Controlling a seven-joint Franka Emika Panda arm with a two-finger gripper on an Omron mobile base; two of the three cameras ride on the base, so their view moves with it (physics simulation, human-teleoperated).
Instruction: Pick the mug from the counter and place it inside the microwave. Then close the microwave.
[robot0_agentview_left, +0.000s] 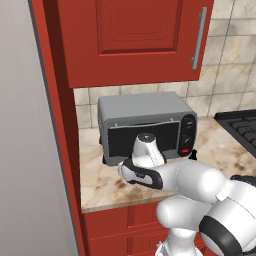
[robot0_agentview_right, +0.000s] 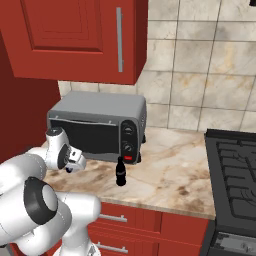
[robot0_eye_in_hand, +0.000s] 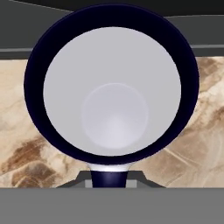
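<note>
The mug (robot0_eye_in_hand: 113, 100) is seen from straight above in the hand view, with a dark rim and a pale inside, standing on the marbled counter (robot0_eye_in_hand: 17, 113). Its near wall lies right at my fingertips, and my gripper's fingers are around the mug's handle. From the base cameras, my gripper (robot0_agentview_right: 74, 161) hangs low over the left part of the counter (robot0_agentview_right: 170, 170), in front of the toaster oven, and the hand (robot0_agentview_left: 131, 171) covers the mug there. The microwave is out of view.
A grey toaster oven (robot0_agentview_left: 145, 125) with a small red light stands at the back of the counter, just behind my hand. A small dark bottle (robot0_agentview_right: 120, 172) stands to its right front. A black stove (robot0_agentview_right: 235, 170) lies at the far right. Red cabinets (robot0_agentview_left: 130, 35) hang above.
</note>
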